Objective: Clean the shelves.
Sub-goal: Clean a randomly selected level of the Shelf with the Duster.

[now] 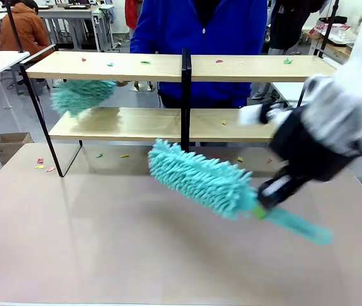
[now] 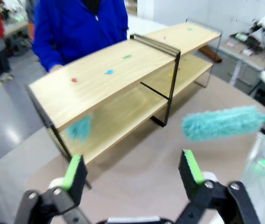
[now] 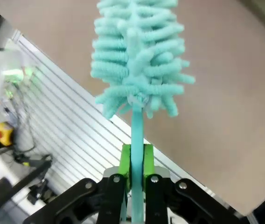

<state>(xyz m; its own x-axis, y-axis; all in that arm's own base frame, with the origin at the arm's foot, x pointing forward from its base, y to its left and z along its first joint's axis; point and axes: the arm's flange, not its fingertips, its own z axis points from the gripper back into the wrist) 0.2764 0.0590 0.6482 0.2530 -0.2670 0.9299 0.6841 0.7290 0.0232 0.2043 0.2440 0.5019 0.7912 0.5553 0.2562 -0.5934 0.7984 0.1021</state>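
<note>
— Your right hand (image 3: 137,157) sits closest to the lens. Its green pads are pressed onto the thin handle of a teal duster (image 3: 139,56), and the fluffy head points away from the wrist.

— Where does that put it on the counter?

— From the front, you have the teal duster (image 1: 200,178) slanting over the beige counter (image 1: 104,242). Its head is near the middle, just in front of the shelves (image 1: 136,67). Whether it touches the counter, I cannot tell. Your arm is blurred.

— And the shelves themselves?

— They stand across the far half of the counter: two long light-wood boards in a thin black frame with a central post. Small coloured scraps (image 1: 144,62) dot the top board. A few more lie on the lower board and on the counter by the left leg.

— My left hand?

— Your left hand (image 2: 132,169) hangs above the counter with its fingers spread wide, gripping nothing. It faces the shelves (image 2: 114,79).

— Anyone else?

— A person in a blue jacket (image 1: 200,25) stands behind the shelves. A second teal duster (image 1: 79,95), blurred, is between the two boards at the left end.
</note>
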